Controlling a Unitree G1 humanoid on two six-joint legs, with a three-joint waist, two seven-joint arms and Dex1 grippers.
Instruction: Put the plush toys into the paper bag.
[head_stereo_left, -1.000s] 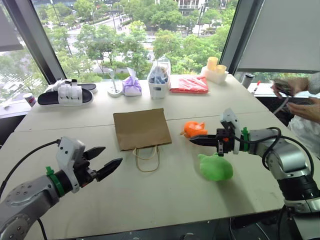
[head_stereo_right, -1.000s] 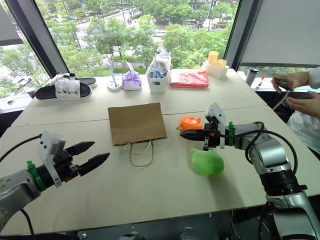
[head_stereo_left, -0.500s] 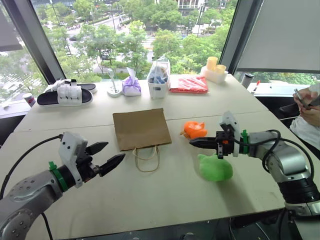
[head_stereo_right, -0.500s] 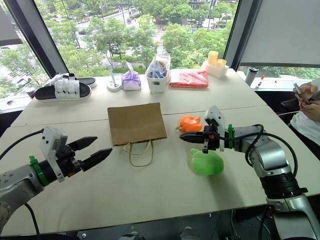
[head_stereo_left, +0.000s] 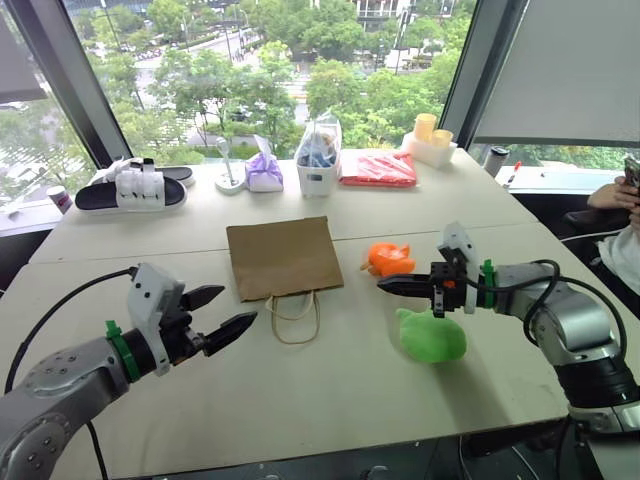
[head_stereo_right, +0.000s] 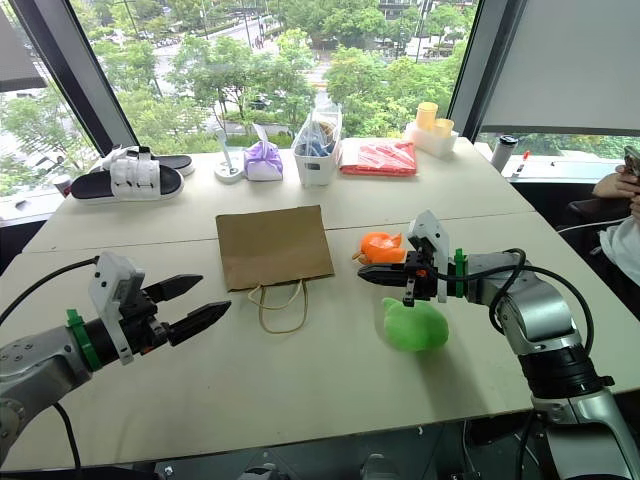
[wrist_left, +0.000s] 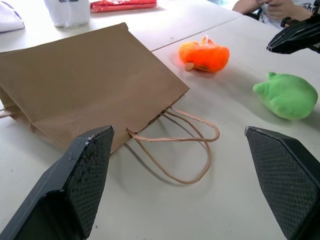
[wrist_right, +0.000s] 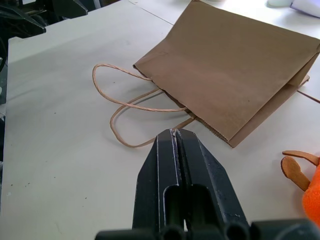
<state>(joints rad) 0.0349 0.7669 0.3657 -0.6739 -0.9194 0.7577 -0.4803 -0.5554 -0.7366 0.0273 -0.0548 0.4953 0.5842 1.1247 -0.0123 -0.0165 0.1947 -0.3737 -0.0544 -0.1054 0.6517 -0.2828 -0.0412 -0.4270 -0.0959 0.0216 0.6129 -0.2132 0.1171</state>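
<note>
The brown paper bag (head_stereo_left: 284, 257) lies flat on the table, its loop handles (head_stereo_left: 293, 315) towards me. An orange plush toy (head_stereo_left: 386, 258) rests just right of the bag. A lime-green plush toy (head_stereo_left: 432, 335) lies nearer me, to its right. My left gripper (head_stereo_left: 235, 306) hovers open and empty above the table, left of the handles and pointing at them. My right gripper (head_stereo_left: 382, 284) is shut on nothing. It hangs between the two toys, above the green one, and points left at the bag. The left wrist view has the bag (wrist_left: 85, 85) and both toys ahead.
Along the far edge stand black-and-white slippers (head_stereo_left: 130, 187), a purple tied pouch (head_stereo_left: 264, 172), a white tub with a clear plastic bag (head_stereo_left: 317, 160), a red packet (head_stereo_left: 378, 168) and yellow cups (head_stereo_left: 430, 135). A person's hand (head_stereo_left: 620, 195) is at the right edge.
My left gripper has edged slightly towards the bag's handles and is still open. The right gripper has kept still. The person's hands at the right have drawn back to the picture's edge.
</note>
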